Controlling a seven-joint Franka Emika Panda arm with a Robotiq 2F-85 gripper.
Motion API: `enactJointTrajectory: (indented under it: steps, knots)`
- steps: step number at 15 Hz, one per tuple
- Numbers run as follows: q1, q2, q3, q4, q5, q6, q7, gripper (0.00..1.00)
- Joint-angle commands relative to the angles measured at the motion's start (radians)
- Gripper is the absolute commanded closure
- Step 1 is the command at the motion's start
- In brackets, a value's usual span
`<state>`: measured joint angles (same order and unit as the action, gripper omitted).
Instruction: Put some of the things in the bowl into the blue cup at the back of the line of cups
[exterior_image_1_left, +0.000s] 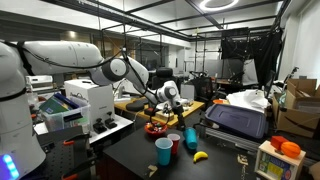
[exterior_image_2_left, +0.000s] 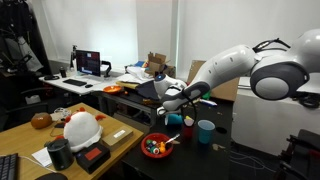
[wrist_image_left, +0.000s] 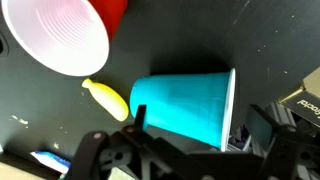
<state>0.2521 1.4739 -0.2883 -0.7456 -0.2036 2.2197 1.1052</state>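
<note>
Though the gripper (exterior_image_1_left: 170, 100) showed in an exterior view, its fingers were too small to read. It hung over the blue cup, with the bowl lower and off to one side. In an exterior view the things (exterior_image_2_left: 152, 148) were small but recognisable. Wrist view: fingers (wrist_image_left: 262, 125) spread, released, partly cropped. The blue cup (wrist_image_left: 185, 105) was seen between them, contact unclear, banana (wrist_image_left: 107, 98) just beside it.

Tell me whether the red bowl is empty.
Not empty: the red bowl holds small dark and yellowish bits, seen in an exterior view.
</note>
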Motion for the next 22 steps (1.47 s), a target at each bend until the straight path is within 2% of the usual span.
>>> enactJointTrajectory:
  steps: [1, 7, 22]
  knots:
    - [0.034, 0.004, -0.032, -0.003, -0.087, -0.032, 0.082, 0.00]
    - [0.051, 0.006, -0.038, -0.006, -0.186, -0.045, 0.141, 0.00]
    - [0.021, 0.007, -0.015, -0.006, -0.188, -0.083, 0.136, 0.00]
